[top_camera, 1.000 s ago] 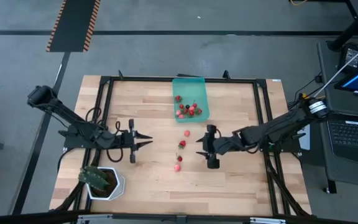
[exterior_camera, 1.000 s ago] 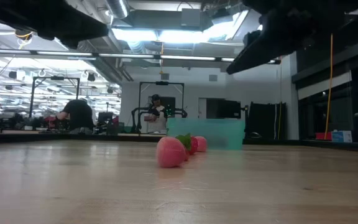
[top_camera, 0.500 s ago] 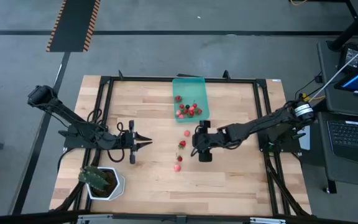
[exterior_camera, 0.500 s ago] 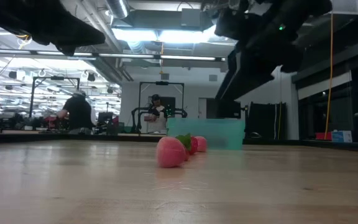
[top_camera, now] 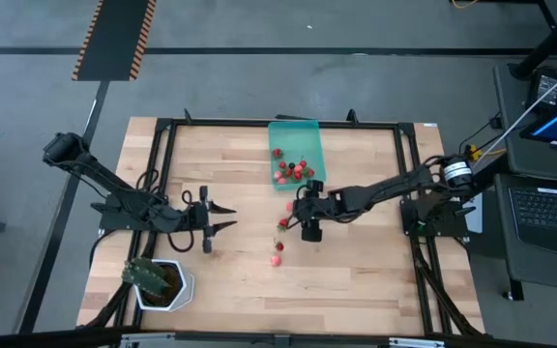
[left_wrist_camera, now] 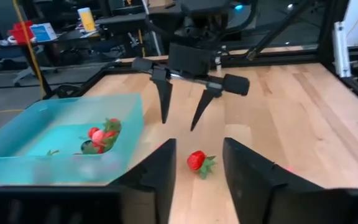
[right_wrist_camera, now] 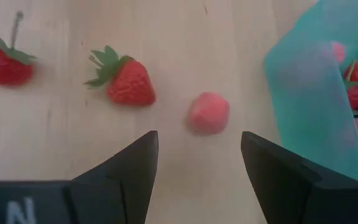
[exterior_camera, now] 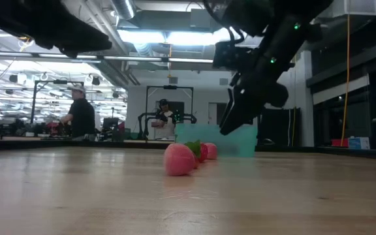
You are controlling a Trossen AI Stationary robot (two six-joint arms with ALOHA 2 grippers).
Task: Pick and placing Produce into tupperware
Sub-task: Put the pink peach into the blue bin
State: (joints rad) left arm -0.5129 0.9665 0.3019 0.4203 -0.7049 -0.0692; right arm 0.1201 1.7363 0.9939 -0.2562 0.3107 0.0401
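Box: teal box (top_camera: 294,145) at the table's far edge, red berries (top_camera: 291,172) inside.
Loose berries: four (top_camera: 277,259) on the wood nearby.
Right hand (top_camera: 293,211): wide, empty, above them.
Left hand (top_camera: 231,217): open, empty, waiting aside.
Low view only: people behind.

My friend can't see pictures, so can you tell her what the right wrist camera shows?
The right gripper hangs open over the wooden table, its two dark fingers spread below a round pink fruit. Beside that lie a red strawberry with green leaves and another red fruit with a stem. The teal tupperware, holding more fruit, is off to one side.
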